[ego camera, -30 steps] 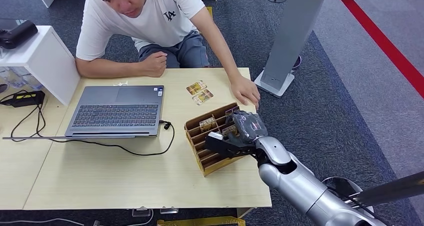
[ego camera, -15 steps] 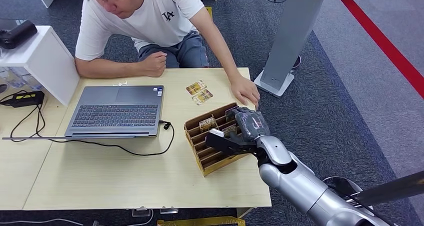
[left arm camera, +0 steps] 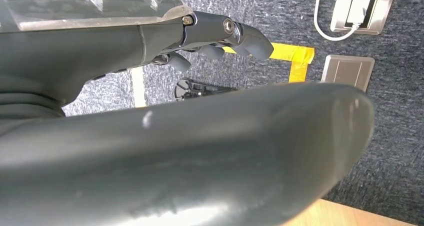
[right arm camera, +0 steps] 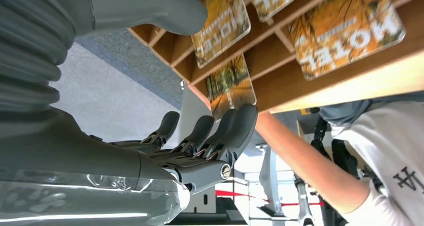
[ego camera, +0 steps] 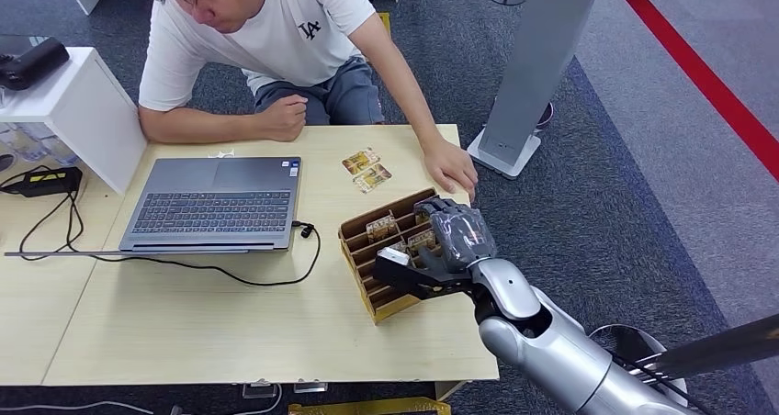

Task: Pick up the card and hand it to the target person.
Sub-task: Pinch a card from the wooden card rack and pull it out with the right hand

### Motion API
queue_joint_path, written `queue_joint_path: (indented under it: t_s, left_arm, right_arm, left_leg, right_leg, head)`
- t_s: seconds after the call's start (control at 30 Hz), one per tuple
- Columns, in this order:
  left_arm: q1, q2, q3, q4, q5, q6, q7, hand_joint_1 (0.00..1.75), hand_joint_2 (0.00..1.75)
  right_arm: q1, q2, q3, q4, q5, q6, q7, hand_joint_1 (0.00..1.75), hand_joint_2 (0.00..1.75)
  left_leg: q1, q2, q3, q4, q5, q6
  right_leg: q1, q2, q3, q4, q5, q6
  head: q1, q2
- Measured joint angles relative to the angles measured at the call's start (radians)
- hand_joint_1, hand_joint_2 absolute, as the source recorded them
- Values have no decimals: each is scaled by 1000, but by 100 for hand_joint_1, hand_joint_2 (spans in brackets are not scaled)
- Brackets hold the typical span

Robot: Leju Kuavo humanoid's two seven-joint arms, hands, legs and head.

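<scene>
Right hand (ego camera: 439, 250) sits over the wooden card rack (ego camera: 363, 273) near the tabletop's (ego camera: 184, 323) right edge, the arm coming in from the lower right past the corner. In the right wrist view the thumb (right arm camera: 150, 6) lies on one side of the rack's slats and the darker fingers (right arm camera: 235, 128) reach along the other, their tips close to the lower card (right arm camera: 230, 86). Whether the tips touch that card or only lie beside it cannot be told; nothing is clasped, fingers spread apart.

Cards in the rack: four orange-printed hotel cards stand in separate slots in the right wrist view, each poking past the slot edge. From the head view two cards show in the rack's upper slots, just left of the hand.

Two more loose cards (ego camera: 366, 170) lie flat on the tabletop beyond the rack, toward the person. The person's hand (ego camera: 450, 167) rests at the right tabletop edge, near the rack's far corner and just beyond the robot's hand. Room there is tight.

Laptop (ego camera: 216, 204) sits left of the rack, its cable (ego camera: 276, 273) looping close to the rack's left side. Bare tabletop in front of the rack, toward the robot.

Left hand (left arm camera: 220, 33): fingers open, nearly straight, holding nothing, over carpet.
</scene>
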Motion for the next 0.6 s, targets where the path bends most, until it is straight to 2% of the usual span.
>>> queue_joint_path:
  t_s: [0.23,0.6]
  left_arm:
    - [0,0,0,0,-8,-2,4,0,0]
    - [0,0,0,0,-10,-5,4,0,0]
  right_arm:
    - [26,-4,0,-24,2,28,-3,72,175]
    - [34,-4,0,6,-3,11,-32,69,175]
  left_leg:
    - [0,0,0,0,0,0]
    - [0,0,0,0,0,0]
  right_leg:
    - [0,0,0,0,0,0]
    - [0,0,0,0,0,0]
  head:
    - [0,0]
    - [0,0]
